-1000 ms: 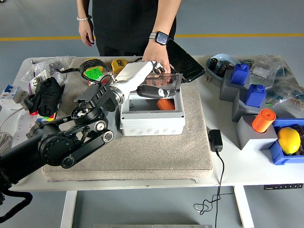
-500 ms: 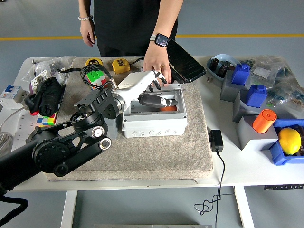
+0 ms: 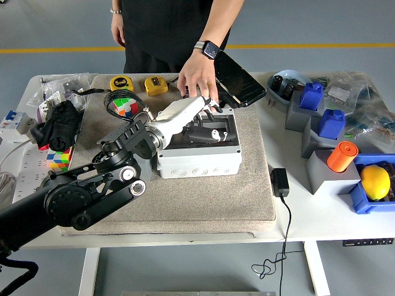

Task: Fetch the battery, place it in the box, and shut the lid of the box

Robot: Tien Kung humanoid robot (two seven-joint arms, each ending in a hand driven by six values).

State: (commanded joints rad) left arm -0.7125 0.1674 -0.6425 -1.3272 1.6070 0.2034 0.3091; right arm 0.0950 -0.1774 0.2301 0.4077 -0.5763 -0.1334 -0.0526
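Hidden and cut-off parts around the grey plastic box (image 3: 199, 155)

The robot's white left hand (image 3: 191, 111) and the clear lid lying over the box cover its inside, so the battery cannot be made out, and whether the lid sits fully flat cannot be told. The person's fingers partly vanish under the left hand's fingers. The person is cut off by the top edge above the torso. The black left arm runs out at the lower left corner.
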